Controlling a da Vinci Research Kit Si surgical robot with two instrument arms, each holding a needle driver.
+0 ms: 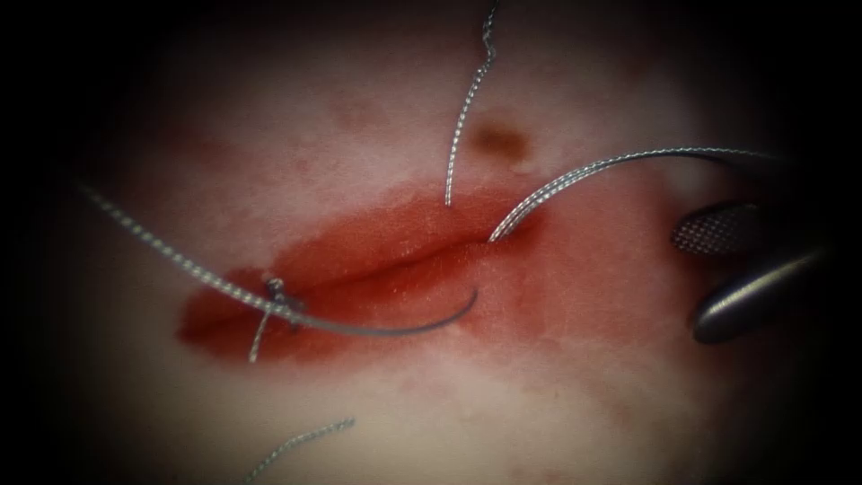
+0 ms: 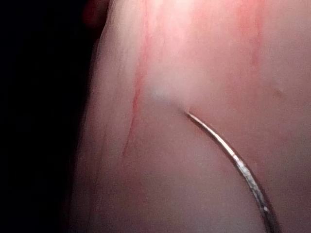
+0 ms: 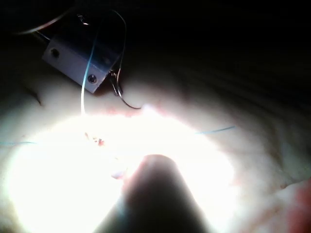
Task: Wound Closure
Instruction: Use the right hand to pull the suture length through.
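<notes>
Lying across the cut [image 1: 404, 265], needle [image 1: 395, 330] in tissue [image 1: 557, 377]; right hand [image 1: 732, 269] empty.

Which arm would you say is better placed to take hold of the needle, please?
Probably the right: its tool hovers with jaws open, holding nothing, right of the cut, towards the end of the needle that meets the tissue.
</notes>
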